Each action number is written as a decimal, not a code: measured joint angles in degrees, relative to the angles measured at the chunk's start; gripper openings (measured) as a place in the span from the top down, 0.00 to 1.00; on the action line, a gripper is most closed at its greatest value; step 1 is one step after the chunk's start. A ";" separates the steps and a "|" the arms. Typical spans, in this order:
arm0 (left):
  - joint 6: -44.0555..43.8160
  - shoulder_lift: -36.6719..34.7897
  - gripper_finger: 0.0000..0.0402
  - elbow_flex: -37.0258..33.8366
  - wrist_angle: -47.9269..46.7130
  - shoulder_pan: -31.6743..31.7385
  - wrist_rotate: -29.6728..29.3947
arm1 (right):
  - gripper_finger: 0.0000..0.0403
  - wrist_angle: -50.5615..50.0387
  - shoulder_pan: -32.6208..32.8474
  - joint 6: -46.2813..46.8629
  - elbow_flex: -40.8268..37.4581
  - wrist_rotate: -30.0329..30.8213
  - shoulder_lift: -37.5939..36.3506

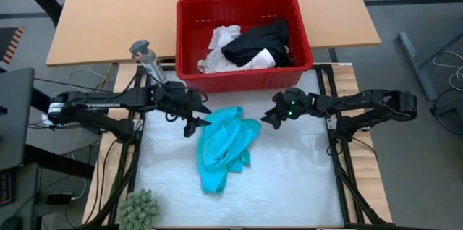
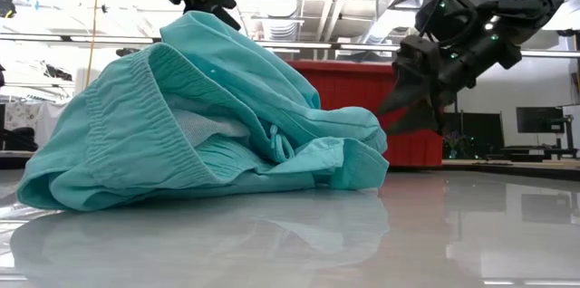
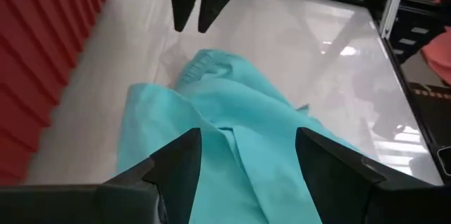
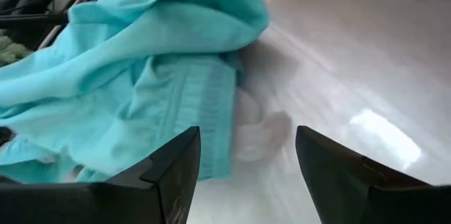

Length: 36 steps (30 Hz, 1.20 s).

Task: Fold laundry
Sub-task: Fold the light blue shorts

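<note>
The teal garment [image 1: 223, 147] is lying crumpled on the white counter [image 1: 289, 186], just in front of the red basket [image 1: 243, 40], which is holding the black garment [image 1: 260, 42] and the white garments [image 1: 221, 48]. Nothing on the counter is folded yet, so judge the step in hand as spreading this piece flat.

To do it well, take one edge of the cloth in each set of fingers, near the elasticated waistband showing in the right wrist view, and draw the two grips apart until the fabric is lying in a single layer. Pinch one layer only; the bunched folds are likely to be offering several layers at once.

The left gripper [image 1: 194, 124] is hovering at the garment's upper left edge with its fingers standing apart and holding nothing; in the left wrist view the cloth is lying directly between and beyond them. The right gripper [image 1: 273, 118] is sitting just beside the garment's upper right corner, fingers likewise spread and empty, with the cloth's edge lying ahead of them and apart from them.
</note>
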 joint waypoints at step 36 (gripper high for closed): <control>-2.36 0.02 0.45 0.00 0.24 -1.04 -0.42 | 0.35 30.42 10.26 15.07 -8.44 8.68 13.47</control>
